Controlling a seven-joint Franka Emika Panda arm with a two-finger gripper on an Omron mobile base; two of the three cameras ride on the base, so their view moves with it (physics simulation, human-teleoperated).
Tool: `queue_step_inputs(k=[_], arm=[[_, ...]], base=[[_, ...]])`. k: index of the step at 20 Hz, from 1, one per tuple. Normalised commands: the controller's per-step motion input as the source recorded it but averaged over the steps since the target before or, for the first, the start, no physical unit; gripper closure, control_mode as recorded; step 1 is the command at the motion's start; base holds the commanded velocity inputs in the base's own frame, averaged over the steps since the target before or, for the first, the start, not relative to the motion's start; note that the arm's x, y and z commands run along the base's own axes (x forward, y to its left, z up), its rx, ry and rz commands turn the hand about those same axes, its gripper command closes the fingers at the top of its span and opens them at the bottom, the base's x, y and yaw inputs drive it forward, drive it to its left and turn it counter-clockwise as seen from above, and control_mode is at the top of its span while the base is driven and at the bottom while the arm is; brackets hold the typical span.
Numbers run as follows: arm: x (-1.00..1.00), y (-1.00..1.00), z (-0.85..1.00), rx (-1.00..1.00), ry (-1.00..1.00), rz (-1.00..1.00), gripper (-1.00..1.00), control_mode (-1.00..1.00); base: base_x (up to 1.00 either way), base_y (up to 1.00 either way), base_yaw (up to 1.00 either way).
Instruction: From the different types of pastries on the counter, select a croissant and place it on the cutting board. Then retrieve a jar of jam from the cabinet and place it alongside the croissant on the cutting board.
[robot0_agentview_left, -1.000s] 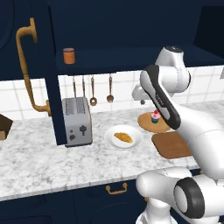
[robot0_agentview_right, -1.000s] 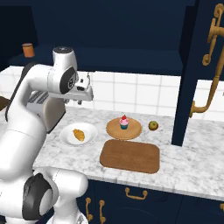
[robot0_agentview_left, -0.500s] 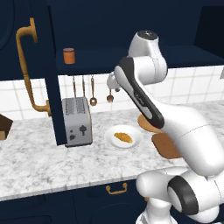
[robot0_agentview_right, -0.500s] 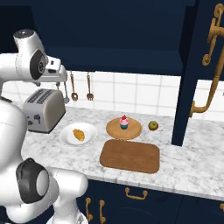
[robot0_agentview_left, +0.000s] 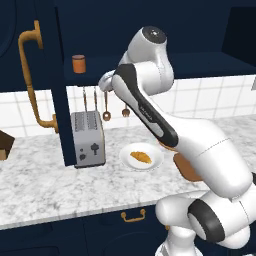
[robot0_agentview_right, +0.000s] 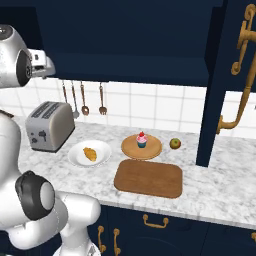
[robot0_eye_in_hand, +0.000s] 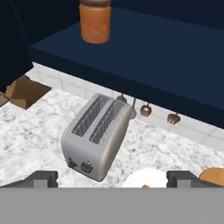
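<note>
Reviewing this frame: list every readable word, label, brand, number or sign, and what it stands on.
None: no readable text in any view.
The jar of jam has a plain orange side, no label.
The toaster shows two small dark knobs, without marks.
The cupcake, croissant and cutting board are bare.
The cabinet door bears a brass handle, no sign.

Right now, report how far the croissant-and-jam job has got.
Nothing looks finished. The croissant lies on the white plate, and the cutting board is bare. The cabinet door is open and the jar of jam stands on its shelf. The gripper is open, holding nothing, raised above the toaster and looking toward the jar. Both the croissant and the jar are left to move.
</note>
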Motion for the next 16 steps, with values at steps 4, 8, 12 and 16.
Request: queue_step_inputs(k=[4,8,12,16], arm=[[0.31,0.24,0.22,0.1,-0.01,0.24,-1.0,-1.0],[0.19,0.43,0.21,0.05,-0.09,0.18,-1.0,-1.0],[0.26,0.5,0.02,0.0,-0.06,0.01,-1.0,-1.0],[0.39,0.25,0.23,0.0,-0.05,0.0,-1.0,-1.0]], base=[[0.0,0.0,0.0],[0.0,0.0,0.0],[0.0,0.0,0.0],[0.0,0.0,0.0]])
